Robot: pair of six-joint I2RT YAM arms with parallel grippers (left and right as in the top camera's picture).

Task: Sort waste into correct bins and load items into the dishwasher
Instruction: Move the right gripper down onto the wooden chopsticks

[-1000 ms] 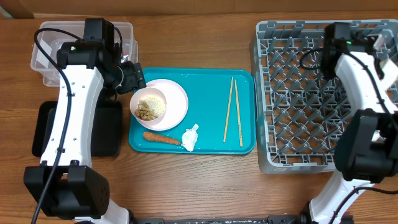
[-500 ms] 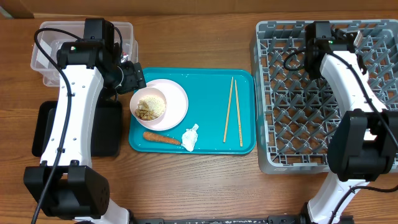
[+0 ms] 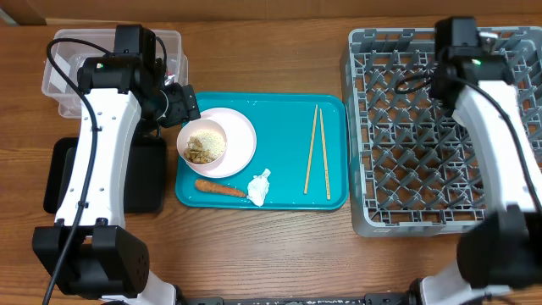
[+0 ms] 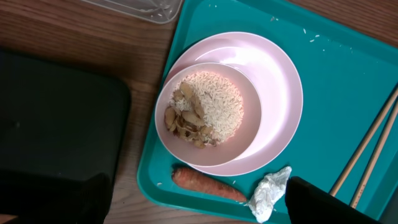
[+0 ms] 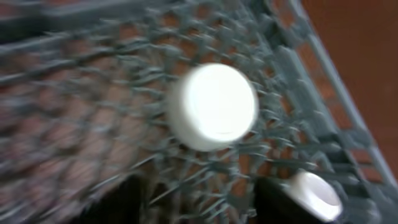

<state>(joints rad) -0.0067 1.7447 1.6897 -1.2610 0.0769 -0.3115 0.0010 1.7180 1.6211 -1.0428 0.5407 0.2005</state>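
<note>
1. A brown wood-grain table (image 3: 271, 254) filled the overhead view from edge to edge.
2. On it, a clear tub (image 3: 55, 76) sat at upper left with a black tray (image 3: 59, 174) below it. A teal tray (image 3: 279, 110) lay at centre and a grey dish rack (image 3: 398, 127) at right.
3. The teal tray held a plate (image 3: 244, 140), a carrot (image 3: 220, 188), a tissue wad (image 3: 259, 186) and, towards its right side, chopsticks (image 3: 318, 151).
4. The overhead and left wrist views showed that a bowl (image 4: 249, 134) stood on the plate. In it was heaped rice (image 4: 214, 112) with brown scraps at its left.
5. The left gripper (image 3: 188, 108) hovered at the plate's upper left edge, its fingers spread wide and empty.
6. The blurred right wrist view showed a white round piece (image 5: 212, 107) resting in the rack and a second white piece (image 5: 314, 194) at lower right. In the overhead view the arm covered that corner.
7. The right gripper (image 5: 208, 199) stood above the rack, fingers apart and holding nothing.
</note>
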